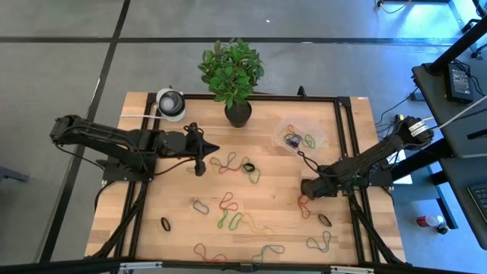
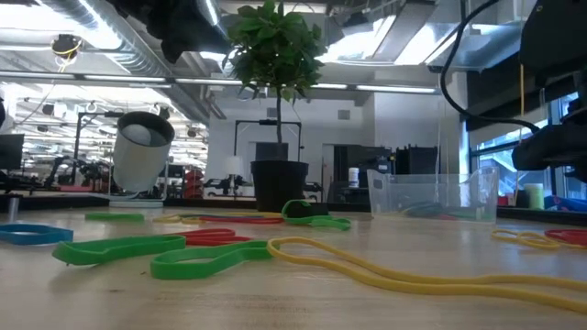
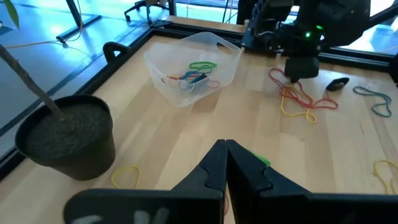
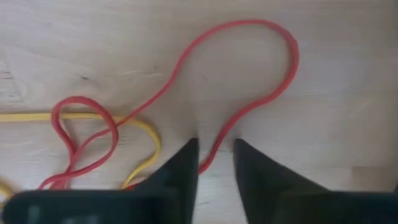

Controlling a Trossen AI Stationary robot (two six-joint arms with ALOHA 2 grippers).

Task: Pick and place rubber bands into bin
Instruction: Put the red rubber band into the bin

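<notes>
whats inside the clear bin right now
The bin holds a few rubber bands: green, red and a dark one show. Its cloudy wall may hide more underneath.

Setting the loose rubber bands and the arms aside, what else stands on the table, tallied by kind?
Potted plant: 1
Clear bin: 1
Round white-and-grey object: 1
Total: 3

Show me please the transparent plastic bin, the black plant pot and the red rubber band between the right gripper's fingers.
transparent plastic bin (image 3: 229, 67): left wrist view, side wall.
black plant pot (image 1: 237, 114): high view, rim.
red rubber band (image 4: 261, 99): right wrist view, loop's side.
</notes>
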